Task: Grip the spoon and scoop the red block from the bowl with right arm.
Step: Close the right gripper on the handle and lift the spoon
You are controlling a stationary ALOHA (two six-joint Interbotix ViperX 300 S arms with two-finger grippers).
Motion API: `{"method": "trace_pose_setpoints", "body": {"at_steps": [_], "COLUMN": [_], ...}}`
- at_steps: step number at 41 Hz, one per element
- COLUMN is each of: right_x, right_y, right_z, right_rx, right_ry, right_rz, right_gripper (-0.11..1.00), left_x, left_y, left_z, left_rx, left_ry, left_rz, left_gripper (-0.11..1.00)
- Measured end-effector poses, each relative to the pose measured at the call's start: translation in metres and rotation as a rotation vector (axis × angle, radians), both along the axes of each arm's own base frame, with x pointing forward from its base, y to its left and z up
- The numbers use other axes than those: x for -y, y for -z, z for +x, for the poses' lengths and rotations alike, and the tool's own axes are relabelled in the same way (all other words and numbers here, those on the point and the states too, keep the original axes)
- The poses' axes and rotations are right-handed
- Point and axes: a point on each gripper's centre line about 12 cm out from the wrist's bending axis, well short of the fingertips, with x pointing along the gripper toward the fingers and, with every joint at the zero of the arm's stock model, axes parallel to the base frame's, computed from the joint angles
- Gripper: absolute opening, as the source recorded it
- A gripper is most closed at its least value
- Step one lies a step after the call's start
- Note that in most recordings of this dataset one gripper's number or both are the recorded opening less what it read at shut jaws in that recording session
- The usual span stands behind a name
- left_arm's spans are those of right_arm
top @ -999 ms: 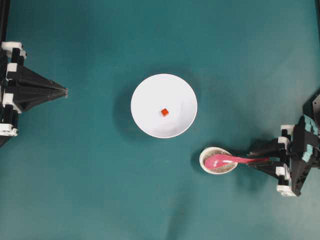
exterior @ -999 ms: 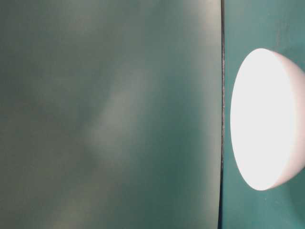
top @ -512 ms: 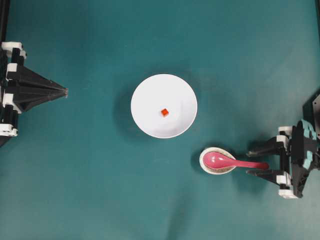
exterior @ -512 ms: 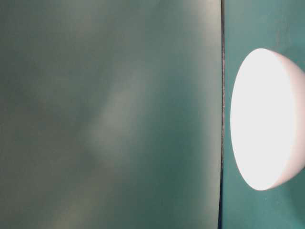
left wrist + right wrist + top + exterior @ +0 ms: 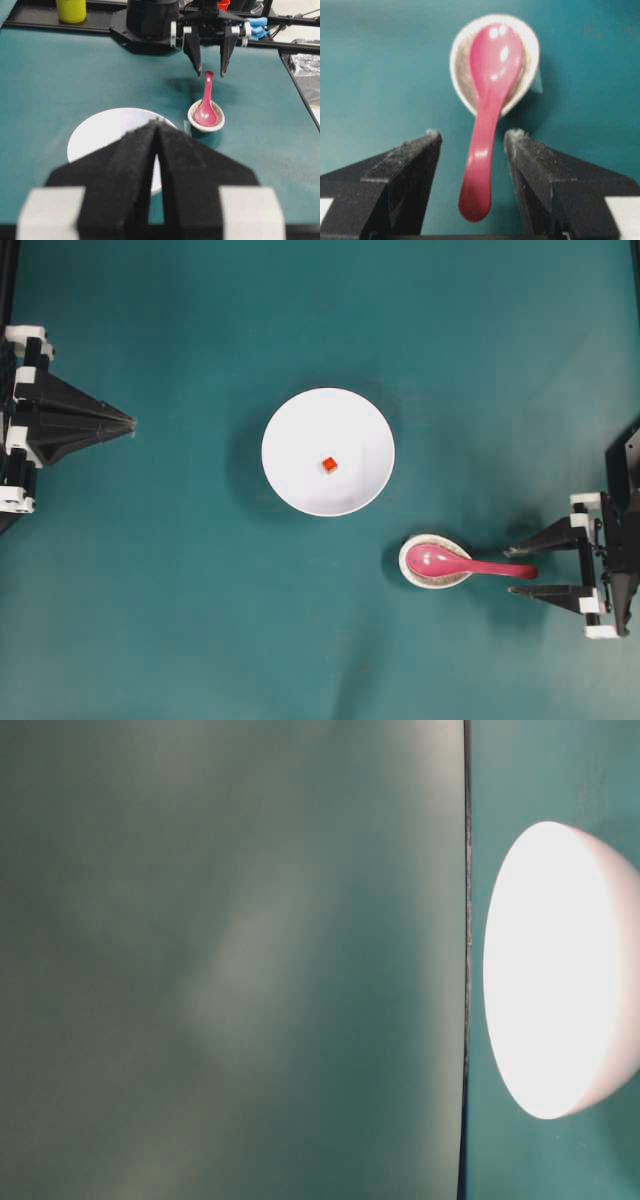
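The spoon (image 5: 468,563) lies handle toward the spread right gripper (image 5: 518,571) (probably untouched); left gripper (image 5: 128,424) closed.

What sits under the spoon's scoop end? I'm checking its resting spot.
The spoon rests in a small speckled dish; the dish's floor beneath it is hidden.

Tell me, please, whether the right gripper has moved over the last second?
Yes. The right gripper has drawn back from the spoon rest toward the table's right edge, jaws now open.

table-level view crops the bowl (image 5: 560,970); its inside hidden.
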Motion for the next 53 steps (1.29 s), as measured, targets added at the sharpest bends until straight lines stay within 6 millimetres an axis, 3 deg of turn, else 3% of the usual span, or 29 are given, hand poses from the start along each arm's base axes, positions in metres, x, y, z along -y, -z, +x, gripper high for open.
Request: {"method": "trace_pose_setpoints", "body": {"at_steps": [17, 30, 53], "right_x": [-0.002, 0.002, 0.003], "right_y": [0.026, 0.021, 0.021], "right_z": [-0.008, -0.007, -0.008], "right_rx": [-0.041, 0.019, 0.017], "right_ry": [0.024, 0.032, 0.032], "right_rz": [0.021, 0.008, 0.004], "right_gripper": [0.56, 0.48, 0.47], "left_x": [0.0, 0.0, 0.0], "left_y": [0.001, 0.001, 0.001], "left_z": [0.0, 0.0, 0.0], "left_rx": [-0.009, -0.009, -0.009], "left_ry": [0.0, 0.0, 0.0], "left_rz": [-0.001, -0.003, -0.003], "left_gripper": [0.0, 0.0, 0.0]}}
